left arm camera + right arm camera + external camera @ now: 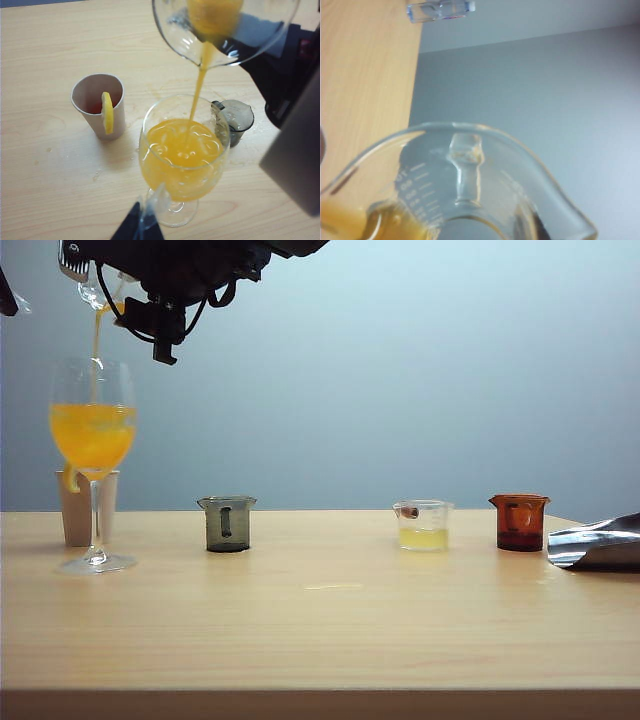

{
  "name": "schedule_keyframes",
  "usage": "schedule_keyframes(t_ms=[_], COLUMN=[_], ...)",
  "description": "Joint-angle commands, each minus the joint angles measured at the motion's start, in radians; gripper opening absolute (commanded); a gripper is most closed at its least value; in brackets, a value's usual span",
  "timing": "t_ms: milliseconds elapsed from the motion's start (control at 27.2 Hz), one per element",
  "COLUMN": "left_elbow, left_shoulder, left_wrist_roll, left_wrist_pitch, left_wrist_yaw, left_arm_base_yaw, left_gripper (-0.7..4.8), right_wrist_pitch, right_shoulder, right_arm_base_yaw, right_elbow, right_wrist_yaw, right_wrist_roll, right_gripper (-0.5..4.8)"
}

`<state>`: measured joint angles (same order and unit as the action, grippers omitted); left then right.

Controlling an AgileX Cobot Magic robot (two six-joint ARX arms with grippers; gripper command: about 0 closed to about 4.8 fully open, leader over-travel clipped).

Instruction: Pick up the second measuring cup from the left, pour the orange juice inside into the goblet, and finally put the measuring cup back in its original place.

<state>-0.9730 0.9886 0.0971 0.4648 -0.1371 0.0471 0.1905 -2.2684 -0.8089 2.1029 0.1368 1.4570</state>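
The clear measuring cup [97, 290] is held tilted high at the left of the exterior view, above the goblet [93, 400]. My right gripper [108, 280] has reached across and is shut on the cup. A thin stream of orange juice [200, 85] falls from the cup's lip [225, 30] into the goblet's bowl [184, 150], which is over half full. In the right wrist view the cup [465, 165] fills the lower half of the frame, with a little juice [350, 220] left at its lip. My left gripper [145, 212] hovers shut high to the left of the goblet, holding nothing.
Just behind the goblet is a paper cup with a lemon slice [87, 505]. Along the table to the right stand a smoky grey cup [227, 524], a clear cup of pale yellow liquid [423, 525] and a red-brown cup [520, 522]. A silvery object [600, 543] lies at the right edge.
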Motion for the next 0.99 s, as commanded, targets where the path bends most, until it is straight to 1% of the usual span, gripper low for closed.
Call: schedule_keyframes(t_ms=[37,147,258,405,516,700,994], left_elbow=[-0.005,-0.005,-0.005,-0.005,-0.005,-0.005,-0.005], left_shoulder=[-0.002,-0.002,-0.002,-0.002,-0.002,-0.002,-0.002], left_wrist_roll=[0.0,0.0,0.0,0.0,0.0,0.0,0.0], left_wrist_pitch=[-0.009,-0.009,-0.009,-0.009,-0.009,-0.009,-0.009], left_wrist_yaw=[0.002,0.002,0.002,0.002,0.002,0.002,0.002], left_arm_base_yaw=[0.0,0.0,0.0,0.0,0.0,0.0,0.0], left_gripper=[-0.04,-0.04,-0.04,-0.04,-0.04,-0.04,-0.04], right_wrist_pitch=[0.049,0.069,0.076,0.08,0.103,0.095,0.09], right_shoulder=[0.011,0.011,0.011,0.011,0.011,0.011,0.011], right_arm_base_yaw=[-0.004,-0.003,-0.002,0.004,0.006,0.005,0.002], right_elbow=[0.008,0.008,0.008,0.008,0.008,0.008,0.008], right_wrist_yaw=[0.023,0.029,0.053,0.058,0.09,0.09,0.093], right_wrist_roll=[-0.001,0.011,0.063,0.076,0.098,0.142,0.14], right_gripper=[1.98,1.98,1.98,1.98,1.98,1.98,1.99])
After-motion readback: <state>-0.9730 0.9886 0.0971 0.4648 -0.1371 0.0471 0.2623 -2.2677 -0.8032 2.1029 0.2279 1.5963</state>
